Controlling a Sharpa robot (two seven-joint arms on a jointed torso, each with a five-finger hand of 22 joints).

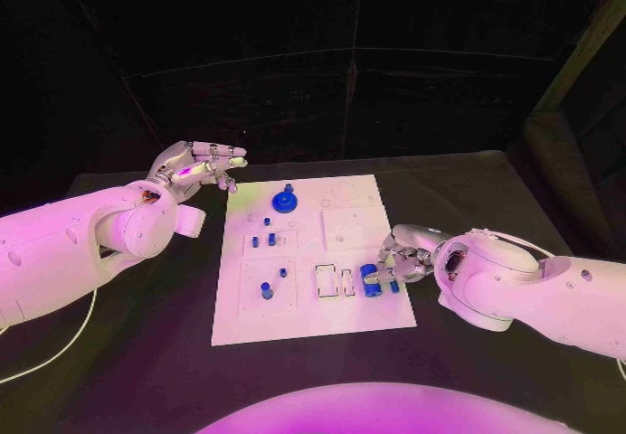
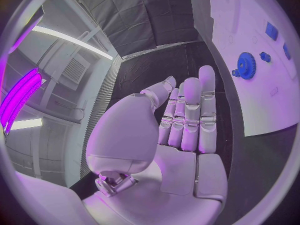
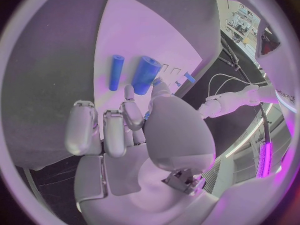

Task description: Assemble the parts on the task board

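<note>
Left hand (image 2: 181, 135) fingers straight, together, holding nothing. Right hand (image 1: 407, 256) at the task board (image 1: 352, 321); wrist view shows a fingertip touching the thick blue cylinder (image 3: 145, 75); grip unclear.

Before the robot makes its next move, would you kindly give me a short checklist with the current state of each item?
1. Left robot hand empty, fingers together, off the task board: ok.
2. Right robot hand at the blue cylinder by the board's right edge: ok.
3. Firm hold on that cylinder: cannot tell.
4. Thin blue rod lying apart beside the cylinder: ok.
5. Blue gear standing on the board's far end: ok.
</note>
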